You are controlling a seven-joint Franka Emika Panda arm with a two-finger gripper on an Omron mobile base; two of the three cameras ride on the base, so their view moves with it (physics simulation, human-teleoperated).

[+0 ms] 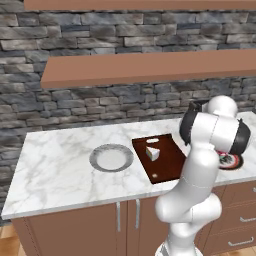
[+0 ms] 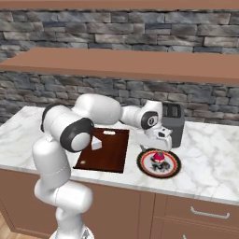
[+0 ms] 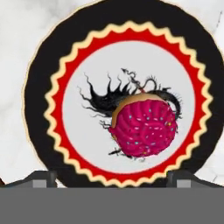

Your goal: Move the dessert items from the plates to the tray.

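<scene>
In the left base view we see the arm rise from the lower right, its big elbow joint standing in front of the counter (image 1: 60,160) and hiding the hand. Behind it the dark-rimmed plate (image 1: 232,161) peeks out at the right. The tray (image 1: 167,162), a dark reddish-brown board, lies at the middle of the counter with the cake wedge (image 1: 153,153) on it, white and small. The grey-rimmed plate (image 1: 111,158) sits just left of the tray, its white centre bare.

In the right base view we see the arm bend from the lower left across the tray (image 2: 112,154) and reach rightward, the hand pointing down over the dark-rimmed plate (image 2: 144,164). The gripper (image 2: 160,150) hangs just above the cupcake (image 2: 159,157), a small pink-red lump at the plate's centre. The cake wedge (image 2: 96,144) lies on the tray, partly behind the elbow. A dark toaster (image 2: 173,122) stands behind the plate.

In the hand view we look straight down on the dark-rimmed plate (image 3: 35,87): black rim, red scalloped ring, white centre with a black inky figure. The cupcake (image 3: 145,127) lies a little right of centre, magenta and ribbed with pale speckles. The two fingertips (image 3: 40,178) stand wide apart at the bottom, released, holding nothing, with the cupcake above and between them.
</scene>
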